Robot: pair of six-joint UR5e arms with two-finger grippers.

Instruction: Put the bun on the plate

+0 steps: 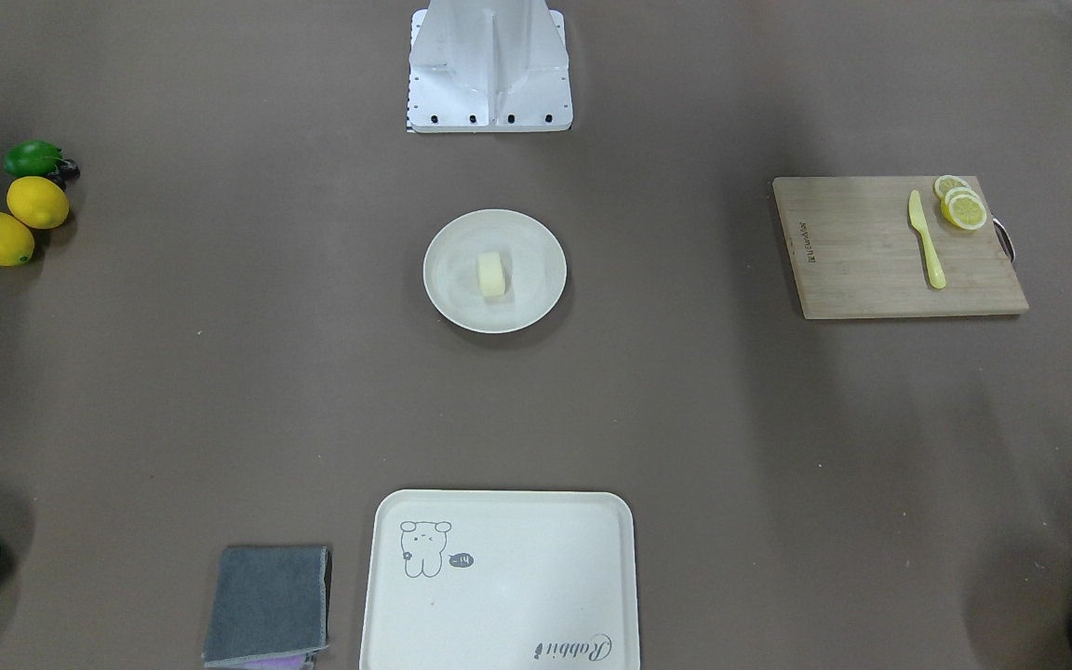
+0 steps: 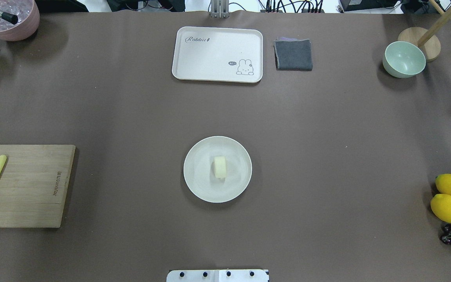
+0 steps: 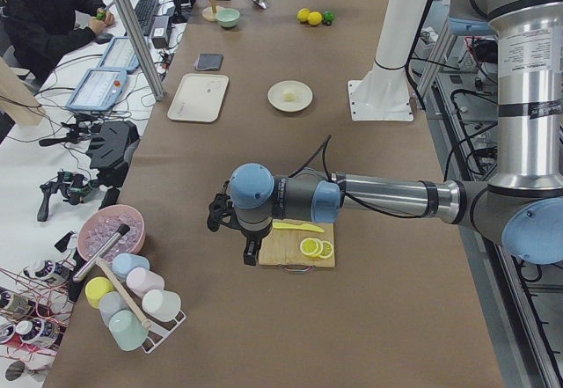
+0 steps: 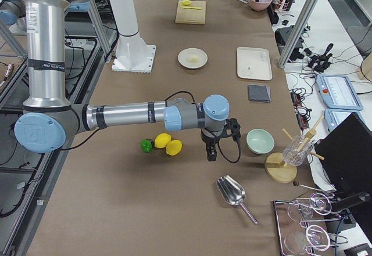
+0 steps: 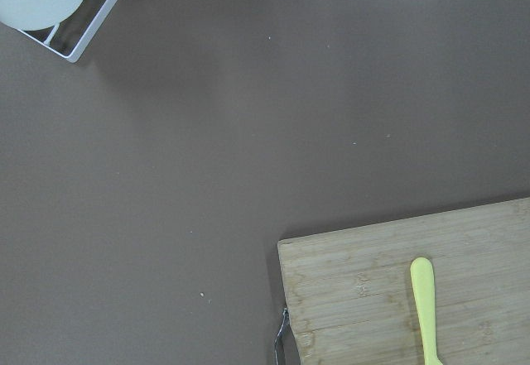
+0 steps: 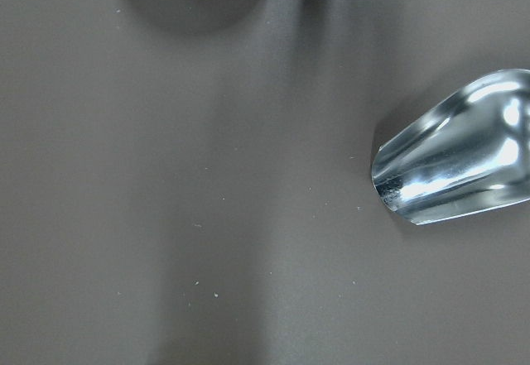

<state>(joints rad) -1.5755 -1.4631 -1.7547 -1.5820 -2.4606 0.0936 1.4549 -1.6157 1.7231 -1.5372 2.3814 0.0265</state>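
Already the bun (image 1: 491,275) lies near the middle of the plate (image 1: 448,290), at frame centre. The 2 grippers show only in side views, the left gripper (image 3: 251,252) over the cutting board's (image 3: 295,249) edge and the right gripper (image 4: 211,152) beside the lemons (image 4: 168,144). I cannot tell how far either is open, but neither holds anything.

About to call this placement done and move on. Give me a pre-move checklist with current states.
1. The small pale cream-yellow bun lies on the round cream-white plate: ok.
2. Bun near the plate's centre, inside the rim: ok.
3. The left end effector is away from the plate, by the wooden cutting board: ok.
4. The right end effector is away from the plate, near the two yellow lemons: ok.
5. Both end effectors empty and open: empty ok; open, cannot tell, as only side views show them.
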